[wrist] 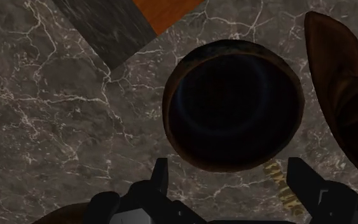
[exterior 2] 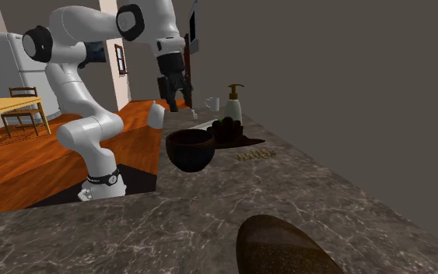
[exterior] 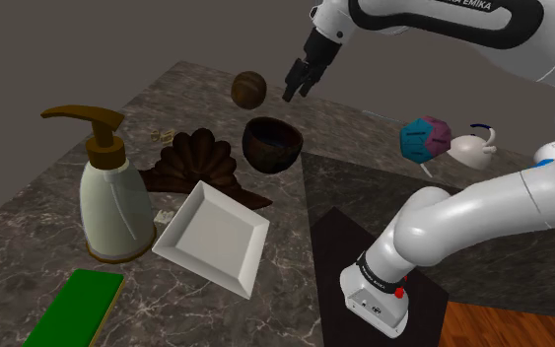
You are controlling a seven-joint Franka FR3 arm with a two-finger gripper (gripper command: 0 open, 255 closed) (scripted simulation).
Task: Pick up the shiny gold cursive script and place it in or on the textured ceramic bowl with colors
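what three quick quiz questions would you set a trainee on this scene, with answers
1. True or false: the gripper is holding the gold script.
2. Which thing lies straight ahead of the open gripper in the wrist view? A. dark bowl B. white plate C. pump bottle
3. Fill in: the gold script lies on the counter, ___ the dark bowl.

Key: 1 false, since the fingers stand apart with nothing between them; 2 A; 3 beside.
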